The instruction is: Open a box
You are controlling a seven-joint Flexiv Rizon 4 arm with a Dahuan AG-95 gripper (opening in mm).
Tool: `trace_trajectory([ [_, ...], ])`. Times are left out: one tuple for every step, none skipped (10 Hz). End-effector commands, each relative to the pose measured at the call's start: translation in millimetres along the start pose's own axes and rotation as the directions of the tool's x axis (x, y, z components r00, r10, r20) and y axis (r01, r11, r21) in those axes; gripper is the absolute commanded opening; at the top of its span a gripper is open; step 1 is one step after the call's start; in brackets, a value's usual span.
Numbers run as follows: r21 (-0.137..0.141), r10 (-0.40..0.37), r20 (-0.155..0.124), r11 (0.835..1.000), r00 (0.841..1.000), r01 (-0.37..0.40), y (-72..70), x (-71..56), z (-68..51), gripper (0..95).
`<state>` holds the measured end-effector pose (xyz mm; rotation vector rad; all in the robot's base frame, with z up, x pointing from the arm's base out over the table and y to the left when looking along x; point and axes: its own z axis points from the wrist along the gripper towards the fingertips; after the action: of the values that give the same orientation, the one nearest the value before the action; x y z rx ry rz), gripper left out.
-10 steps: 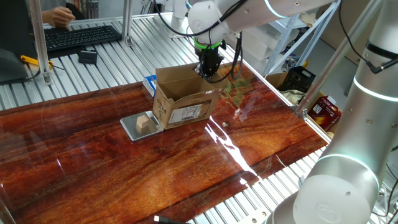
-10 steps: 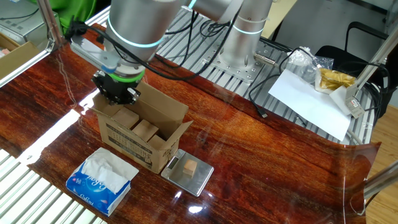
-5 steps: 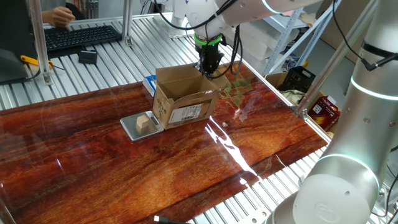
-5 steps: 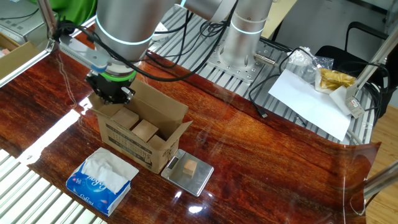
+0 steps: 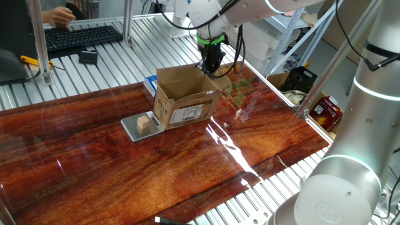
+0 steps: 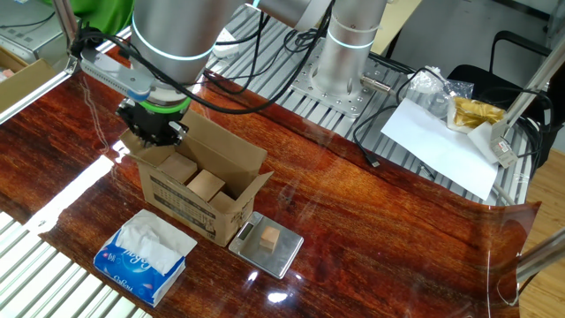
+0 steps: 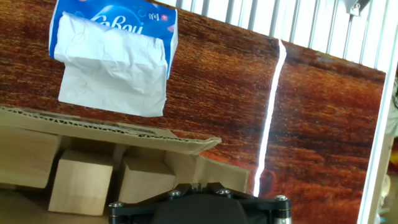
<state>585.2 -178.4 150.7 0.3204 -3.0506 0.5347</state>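
Box: the brown cardboard carton [image 5: 184, 100] is sitting on the dark wooden tabletop [image 5: 125, 169], white barcode label [image 5: 190, 114] facing one fixed camera; a tissue packet [image 6: 144, 254] is lying just beside it and a small scale [image 6: 267, 245] carrying a wooden cube [image 6: 269, 238] is touching its corner.
Flaps: most are already standing up or folded outward; wooden blocks [image 6: 194, 179] are showing inside.
Gripper: it [image 6: 150, 140] is hanging at the carton's far edge, by the side flap nearest the arm, pointing steeply down.
Jaws: they are pressed together, pinching nothing.
Step in hand: judging by the pose, the closed fingers are nudging that last flap outward.
Next move: probably pushing sideways and slightly down along the flap's crease, without dragging the light carton across the table.
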Motion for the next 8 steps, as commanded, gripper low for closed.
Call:
trace_trajectory([
  [0.012, -0.007, 0.011, 1.000, 1.000, 0.006, -2.0, -0.1, -0.3, 0.0],
  [0.012, -0.014, 0.012, 1.000, 1.000, 0.014, -4.1, -1.4, 0.2, 0.0],
  [0.013, -0.015, 0.015, 1.000, 1.000, 0.015, -4.6, -1.9, 0.6, 0.0],
  [0.013, -0.021, 0.019, 1.000, 1.000, 0.021, -4.6, -2.6, 1.9, 0.0],
  [0.013, -0.023, 0.019, 1.000, 1.000, 0.022, -4.6, -2.9, 2.6, 0.0],
  [0.013, -0.024, 0.019, 1.000, 1.000, 0.024, -4.5, -3.1, 2.9, 0.0],
  [0.007, -0.029, 0.024, 1.000, 0.999, 0.029, -4.2, -4.6, 6.1, 0.0],
  [0.006, -0.030, 0.026, 1.000, 0.999, 0.030, -4.0, -5.2, 7.0, 0.0],
])
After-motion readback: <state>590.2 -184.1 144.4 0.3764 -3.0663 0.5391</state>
